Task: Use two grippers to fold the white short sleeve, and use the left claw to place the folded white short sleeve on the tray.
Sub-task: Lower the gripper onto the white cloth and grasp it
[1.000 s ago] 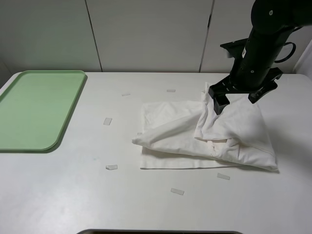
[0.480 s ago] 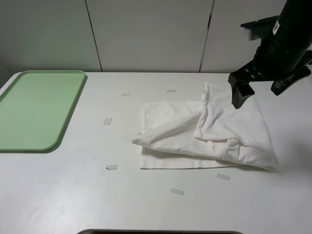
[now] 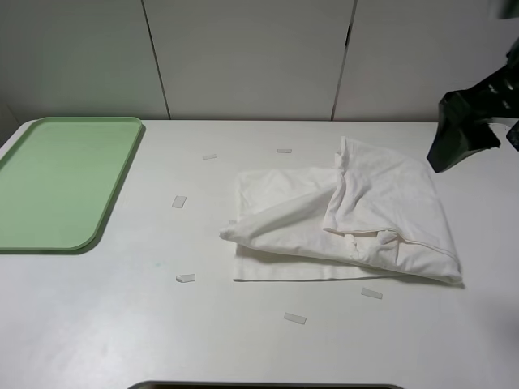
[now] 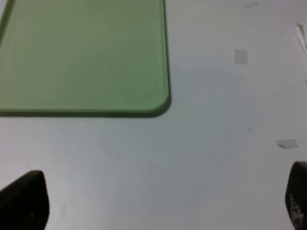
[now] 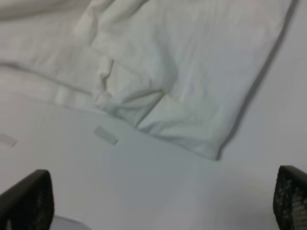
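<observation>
While the plain white cotton short-sleeve T-shirt (image 3: 349, 219) is bunched up on the white tabletop (image 3: 122, 324), it's nowhere near the flat pale green plastic tray (image 3: 65, 178) with the rounded corners. The tray sits at the far left corner of the table, and the shirt lies right of the middle, reaching toward the right edge. The shirt looks half folded: a flat bottom layer with a straight edge facing the front edge of the table, and rumpled layers thrown over it in loose creases. The black two-finger right gripper (image 5: 158, 199) hangs in the air over by the right edge, clear of the fabric. Its fingers are spread wide with nothing between them, and its wrist view looks down at one corner of the shirt. The black two-finger left claw (image 4: 160, 199) doesn't show up in the high view at all. Its own camera shows both fingers spread far apart and empty, over bare table just off a rounded corner of the tray. A handful of small clear tape strips (image 3: 179, 202) are scattered on the table around the shirt.
</observation>
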